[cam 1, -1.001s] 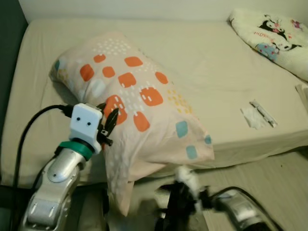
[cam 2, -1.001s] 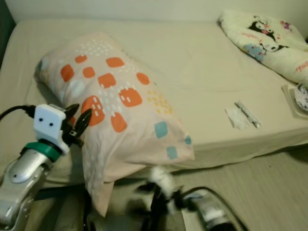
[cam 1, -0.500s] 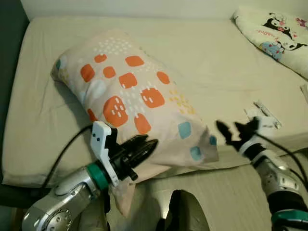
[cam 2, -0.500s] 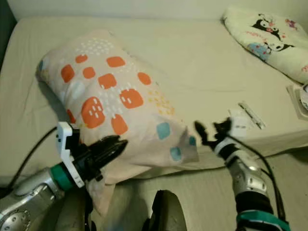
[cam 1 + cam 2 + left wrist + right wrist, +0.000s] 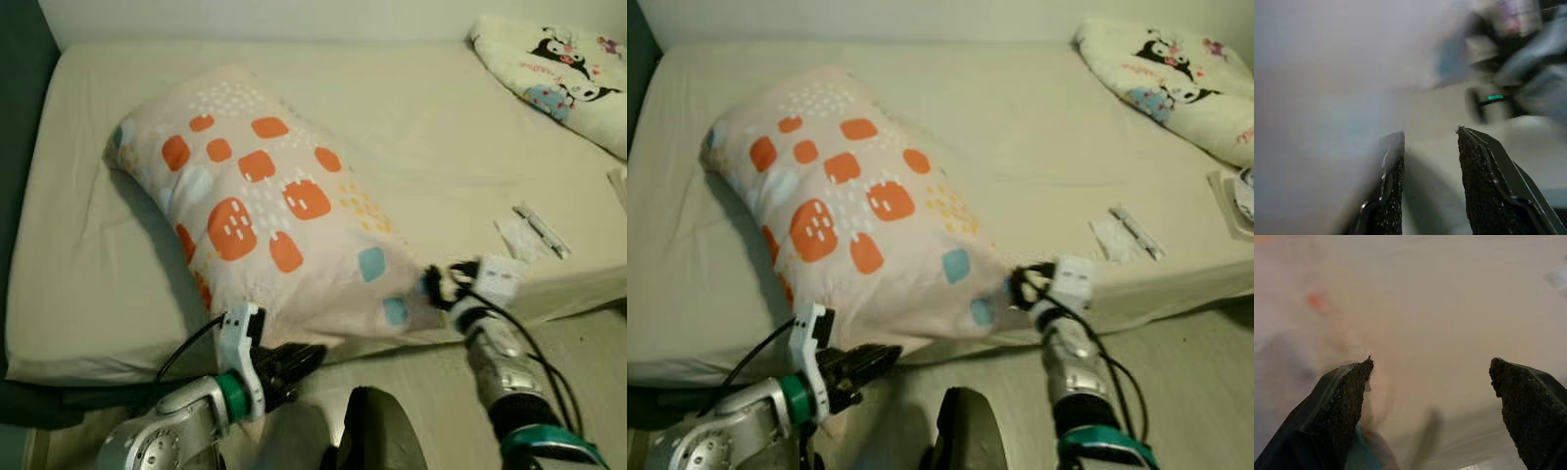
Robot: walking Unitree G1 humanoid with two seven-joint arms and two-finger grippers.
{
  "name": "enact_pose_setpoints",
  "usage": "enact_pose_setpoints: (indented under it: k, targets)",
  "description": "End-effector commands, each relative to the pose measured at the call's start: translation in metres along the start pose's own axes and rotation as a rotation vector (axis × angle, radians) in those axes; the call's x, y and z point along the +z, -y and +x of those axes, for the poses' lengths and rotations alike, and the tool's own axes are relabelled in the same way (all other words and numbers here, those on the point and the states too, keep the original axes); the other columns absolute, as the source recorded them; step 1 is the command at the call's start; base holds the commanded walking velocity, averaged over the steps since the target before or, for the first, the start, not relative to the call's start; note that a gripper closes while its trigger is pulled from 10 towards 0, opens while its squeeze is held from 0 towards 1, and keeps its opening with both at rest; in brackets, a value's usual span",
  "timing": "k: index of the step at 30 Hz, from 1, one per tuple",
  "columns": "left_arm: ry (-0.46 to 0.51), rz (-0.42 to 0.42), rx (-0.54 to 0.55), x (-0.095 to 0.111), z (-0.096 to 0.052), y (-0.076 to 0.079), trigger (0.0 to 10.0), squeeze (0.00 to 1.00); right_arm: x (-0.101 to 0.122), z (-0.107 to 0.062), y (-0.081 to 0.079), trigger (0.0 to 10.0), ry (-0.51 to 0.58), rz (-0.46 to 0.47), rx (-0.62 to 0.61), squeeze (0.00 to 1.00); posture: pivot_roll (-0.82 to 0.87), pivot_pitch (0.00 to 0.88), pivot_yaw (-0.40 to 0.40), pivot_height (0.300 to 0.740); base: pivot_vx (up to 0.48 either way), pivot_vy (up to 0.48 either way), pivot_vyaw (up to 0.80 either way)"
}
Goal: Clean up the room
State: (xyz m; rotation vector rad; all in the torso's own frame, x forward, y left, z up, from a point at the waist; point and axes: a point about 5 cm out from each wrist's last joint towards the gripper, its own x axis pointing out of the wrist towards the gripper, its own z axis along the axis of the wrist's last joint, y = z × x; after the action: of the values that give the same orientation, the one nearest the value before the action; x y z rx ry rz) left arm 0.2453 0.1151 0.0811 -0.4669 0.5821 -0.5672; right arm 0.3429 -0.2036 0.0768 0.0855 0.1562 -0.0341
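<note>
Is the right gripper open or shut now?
Open: the right gripper has its two fingers wide apart, at the pillow.

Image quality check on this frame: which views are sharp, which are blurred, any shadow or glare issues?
Left and right eye views: mostly sharp, soft even light, no glare; the pillow casts a shadow onto the sheet on the robot's left. Left wrist view: background heavily smeared, only the left gripper fingers crisp. Right wrist view: washed-out, blurred pillow fabric, right gripper fingertips in focus.

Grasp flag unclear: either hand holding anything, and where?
Nothing held. Both hands are open: left hand under the pillow's near edge, right hand at its near corner.
</note>
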Motion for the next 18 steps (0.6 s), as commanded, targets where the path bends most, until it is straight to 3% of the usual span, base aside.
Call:
enact_pose_setpoints:
  k: [1,3,5,7,9,10,12,13,14,15,17,18]
  targets:
    - [0.039,-0.025,0.106,0.006,-0.002,-0.028,10.0,0.00,-0.020,-0.004,-0.021,10.0,-0.078,-0.055,0.090,0.00,0.13,0.158,-0.050,0.598,0.000,0.000,0.00]
    - [0.068,-0.034,0.113,0.012,-0.001,-0.035,10.0,0.00,-0.024,-0.004,-0.029,10.0,-0.089,-0.097,0.114,0.00,0.14,0.159,-0.054,0.598,0.000,0.000,0.00]
    - [0.167,-0.007,0.188,0.033,0.000,-0.056,10.0,0.00,-0.030,-0.004,-0.053,10.0,-0.108,-0.160,0.202,0.00,0.14,0.156,-0.060,0.598,0.000,0.000,0.00]
    - [0.258,0.079,0.308,0.059,-0.007,-0.078,10.0,0.00,-0.034,-0.006,-0.086,10.0,-0.118,-0.181,0.313,0.00,0.13,0.154,-0.059,0.598,0.000,0.000,0.00]
    - [0.302,0.180,0.381,0.077,-0.016,-0.088,10.0,0.00,-0.035,-0.009,-0.113,10.0,-0.106,-0.184,0.407,0.00,0.13,0.153,-0.056,0.598,0.000,0.000,0.00]
    - [0.312,0.239,0.403,0.084,-0.021,-0.090,10.0,0.00,-0.035,-0.012,-0.126,10.0,-0.099,-0.172,0.449,0.00,0.14,0.154,-0.056,0.598,0.000,0.000,0.00]
    - [0.312,0.239,0.403,0.084,-0.021,-0.090,10.0,0.00,-0.035,-0.012,-0.126,10.0,-0.099,-0.172,0.449,0.00,0.14,0.154,-0.056,0.598,0.000,0.000,0.00]
    - [0.322,0.289,0.405,0.090,-0.025,-0.089,10.0,0.00,-0.034,-0.014,-0.136,10.0,-0.094,-0.150,0.484,0.00,0.14,0.154,-0.056,0.598,0.000,0.000,0.00]
    - [0.340,0.418,0.404,0.104,-0.034,-0.085,10.0,0.00,-0.031,-0.022,-0.165,10.0,-0.075,-0.062,0.577,0.00,0.14,0.154,-0.056,0.598,0.000,0.000,0.00]
    - [0.340,0.418,0.404,0.104,-0.034,-0.085,10.0,0.00,-0.031,-0.022,-0.165,10.0,-0.075,-0.062,0.577,0.00,0.14,0.154,-0.056,0.598,0.000,0.000,0.00]
    - [0.345,0.511,0.396,0.111,-0.041,-0.081,10.0,0.00,-0.023,-0.026,-0.185,10.0,-0.038,0.005,0.629,0.00,0.15,0.160,-0.059,0.598,0.000,0.000,0.00]
    - [0.345,0.511,0.396,0.111,-0.041,-0.081,10.0,0.00,-0.023,-0.026,-0.185,10.0,-0.038,0.005,0.629,0.00,0.15,0.160,-0.059,0.598,0.000,0.000,0.00]
